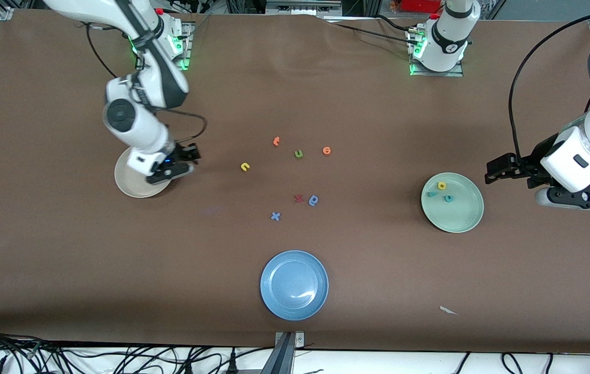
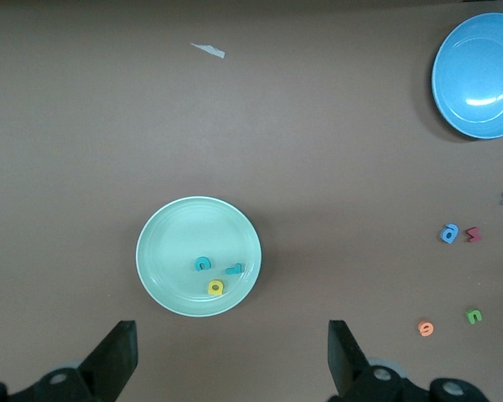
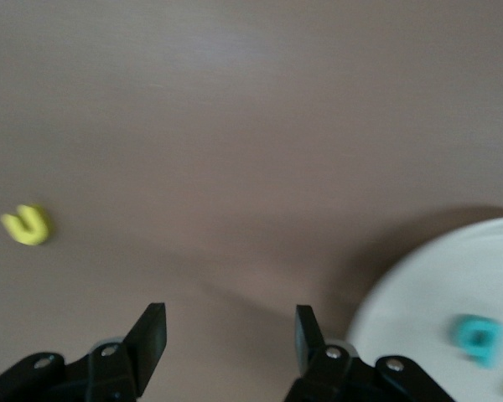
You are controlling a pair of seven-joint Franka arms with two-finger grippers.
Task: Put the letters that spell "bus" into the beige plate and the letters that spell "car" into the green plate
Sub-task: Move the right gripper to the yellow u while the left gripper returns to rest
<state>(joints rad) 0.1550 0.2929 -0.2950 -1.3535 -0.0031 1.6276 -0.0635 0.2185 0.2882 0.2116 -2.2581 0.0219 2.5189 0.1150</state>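
Note:
The beige plate [image 1: 128, 190] lies toward the right arm's end, partly hidden by that arm. On it in the right wrist view sits a teal "b" [image 3: 479, 339] on the beige plate [image 3: 436, 293]. My right gripper [image 1: 183, 162] [image 3: 230, 335] hangs open and empty just off the plate's rim. A yellow "u" [image 1: 245, 167] [image 3: 25, 224] lies on the table toward the middle. The green plate [image 1: 462, 218] [image 2: 172, 243] holds a teal "c" [image 2: 203, 265], a teal "r" [image 2: 234, 269] and a yellow "a" [image 1: 442, 185] [image 2: 215, 287]. My left gripper [image 1: 497, 170] [image 2: 232, 352] waits open beside it.
An olive "u" [image 1: 298, 154], two orange letters [image 1: 276, 141], a red letter [image 1: 298, 198], a blue letter [image 1: 313, 200] and a blue "x" [image 1: 275, 216] lie mid-table. A blue plate [image 1: 294, 284] sits nearest the front camera. A paper scrap [image 1: 448, 310] lies near the front edge.

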